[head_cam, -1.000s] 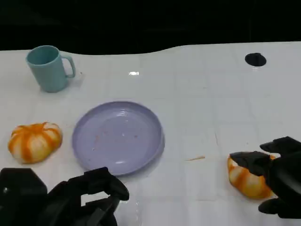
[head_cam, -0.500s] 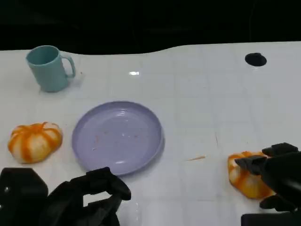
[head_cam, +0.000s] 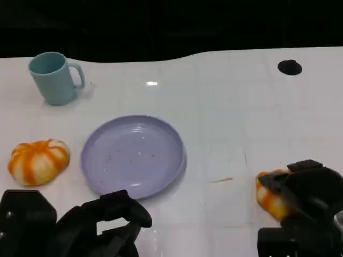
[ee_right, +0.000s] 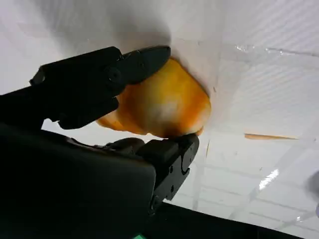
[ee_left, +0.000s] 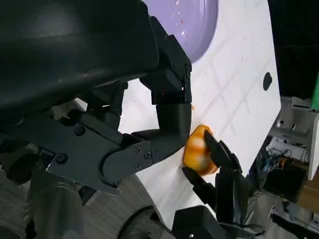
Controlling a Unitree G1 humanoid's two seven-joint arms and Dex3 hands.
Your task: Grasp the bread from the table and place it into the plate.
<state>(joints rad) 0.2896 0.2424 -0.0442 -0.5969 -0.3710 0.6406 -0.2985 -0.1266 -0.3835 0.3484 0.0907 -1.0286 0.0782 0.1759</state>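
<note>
An orange-and-white bread roll (head_cam: pixel 268 196) lies on the white table at the near right, and my right hand's open fingers are around it. In the right wrist view the black fingers (ee_right: pixel 99 74) wrap both sides of the bread (ee_right: pixel 159 107). The left wrist view shows the same bread (ee_left: pixel 198 151) between my right hand's fingers. A lilac plate (head_cam: pixel 133 155) sits at the table's middle, holding nothing. My left hand (head_cam: pixel 102 225) hangs at the near left with curled fingers and holds nothing.
A second orange-and-white roll (head_cam: pixel 38 161) lies left of the plate. A teal mug (head_cam: pixel 54 77) stands at the far left. A black round hole (head_cam: pixel 290 67) marks the table's far right. A small orange scrap (head_cam: pixel 221 180) lies between plate and bread.
My right hand has drawn nearer and lowered over the bread, its fingers open around it. The bread has shifted slightly left. My left hand stays put.
</note>
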